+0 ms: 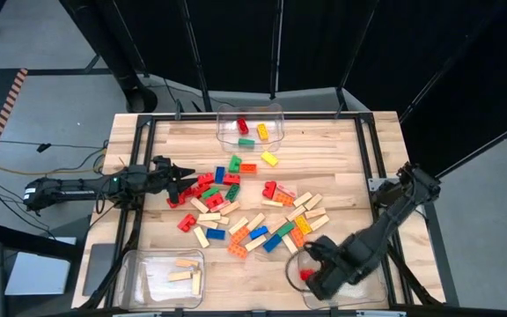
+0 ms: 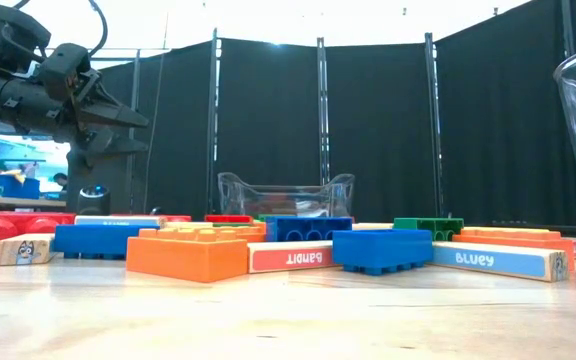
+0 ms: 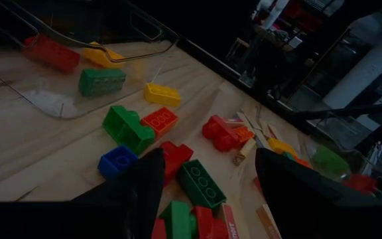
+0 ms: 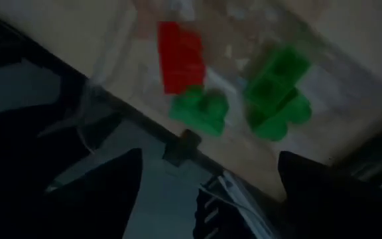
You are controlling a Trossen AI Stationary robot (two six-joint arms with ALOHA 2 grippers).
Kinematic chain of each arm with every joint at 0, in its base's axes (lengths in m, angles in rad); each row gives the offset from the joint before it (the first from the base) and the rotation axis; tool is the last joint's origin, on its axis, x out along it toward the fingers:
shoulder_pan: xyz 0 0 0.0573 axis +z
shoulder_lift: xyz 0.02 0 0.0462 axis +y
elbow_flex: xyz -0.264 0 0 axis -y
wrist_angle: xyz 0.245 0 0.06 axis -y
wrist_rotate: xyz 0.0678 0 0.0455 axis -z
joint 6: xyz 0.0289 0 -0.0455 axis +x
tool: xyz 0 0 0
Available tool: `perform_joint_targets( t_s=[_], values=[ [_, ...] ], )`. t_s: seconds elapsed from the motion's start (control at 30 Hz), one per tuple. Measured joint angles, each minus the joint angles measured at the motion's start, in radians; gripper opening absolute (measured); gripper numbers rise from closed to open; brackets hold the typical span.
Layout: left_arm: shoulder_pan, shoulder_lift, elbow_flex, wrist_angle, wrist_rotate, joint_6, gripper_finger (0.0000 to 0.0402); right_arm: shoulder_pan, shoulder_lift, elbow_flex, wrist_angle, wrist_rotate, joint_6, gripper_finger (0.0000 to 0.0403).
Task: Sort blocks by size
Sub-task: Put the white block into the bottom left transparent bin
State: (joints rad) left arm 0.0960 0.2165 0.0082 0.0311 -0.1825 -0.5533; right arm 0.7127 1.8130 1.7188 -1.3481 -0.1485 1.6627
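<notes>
Blocks (image 1: 245, 216) lie scattered mid-table; right gripper (image 1: 317, 269), fingers apart and empty, hangs over near-right bin (image 1: 346, 299); left gripper (image 1: 181, 179), fingers apart, hovers at the pile's left edge.

Right arm hides most of near-right bin (image 1: 311, 295); low view crops both side bins.
</notes>
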Motion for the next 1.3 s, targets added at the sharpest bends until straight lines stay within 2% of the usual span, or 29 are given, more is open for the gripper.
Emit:
perform_joint_targets(
  t_s=[0.17, 0.37, 0.57, 0.83, 1.3],
  values=[
    [0.000, 0.000, 0.000, 0.000, 0.000, 0.000, 0.0245, -0.183, 0.000, 0.014, 0.000, 0.138, -0.312, 0.0326],
    [0.000, 0.000, 0.000, 0.000, 0.000, 0.000, 0.0245, -0.481, 0.001, -0.031, -0.010, 0.333, -0.758, 0.0296],
    [0.000, 0.000, 0.000, 0.000, 0.000, -0.001, 0.0245, -0.712, 0.001, -0.183, 0.123, 0.342, -1.035, 0.0286],
    [0.000, 0.000, 0.000, -0.001, 0.000, -0.001, 0.0245, -0.838, 0.001, -0.399, 0.431, 0.269, -1.146, 0.0284],
    [0.000, 0.000, 0.000, -0.001, 0.000, 0.003, 0.0245, -0.847, 0.001, -0.590, 0.659, 0.192, -1.161, 0.0266]
  ],
)
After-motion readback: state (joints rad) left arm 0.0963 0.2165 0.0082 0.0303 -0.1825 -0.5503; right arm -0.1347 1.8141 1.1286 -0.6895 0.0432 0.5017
